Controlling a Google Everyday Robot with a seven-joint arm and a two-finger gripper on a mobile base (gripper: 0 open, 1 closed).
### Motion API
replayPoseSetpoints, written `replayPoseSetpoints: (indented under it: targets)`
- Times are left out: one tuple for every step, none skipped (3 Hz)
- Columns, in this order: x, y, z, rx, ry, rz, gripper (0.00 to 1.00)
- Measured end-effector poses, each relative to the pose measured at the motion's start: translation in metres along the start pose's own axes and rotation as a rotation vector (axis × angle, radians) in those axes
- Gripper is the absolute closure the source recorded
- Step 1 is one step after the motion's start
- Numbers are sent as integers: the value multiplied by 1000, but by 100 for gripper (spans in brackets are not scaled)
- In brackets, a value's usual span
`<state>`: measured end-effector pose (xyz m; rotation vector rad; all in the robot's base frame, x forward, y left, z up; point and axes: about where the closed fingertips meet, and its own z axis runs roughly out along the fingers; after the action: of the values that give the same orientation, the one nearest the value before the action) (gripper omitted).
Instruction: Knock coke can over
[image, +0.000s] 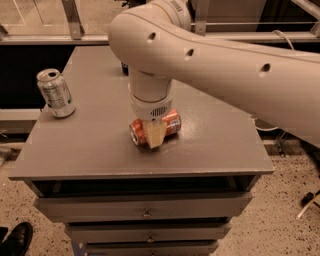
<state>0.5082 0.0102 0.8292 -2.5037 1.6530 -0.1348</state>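
Note:
The coke can (171, 123) lies on its side on the grey table (215, 150), near the front middle, its silver top pointing front-left. My gripper (154, 132) comes straight down from the big cream arm and is opening to let go of the coke can. One cream finger (155, 136) crosses the can's front side; the other finger is hidden behind the can. The can rests on or just above the tabletop.
A silver-grey can (56, 93) stands upright at the table's left edge. A dark blue can (124, 68) at the back is almost wholly hidden behind my arm. Drawers sit below the tabletop. A black shoe (15, 240) shows on the floor at bottom left.

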Motion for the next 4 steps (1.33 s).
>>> replayPoseSetpoints:
  targets:
    - [2,-1,0,-19,6,5,60]
    - [2,-1,-1,-19,6,6,37]
    - [11,-7,4,-88,-31,41,6]
    - [12,-8,2,-91,-32,42,0]
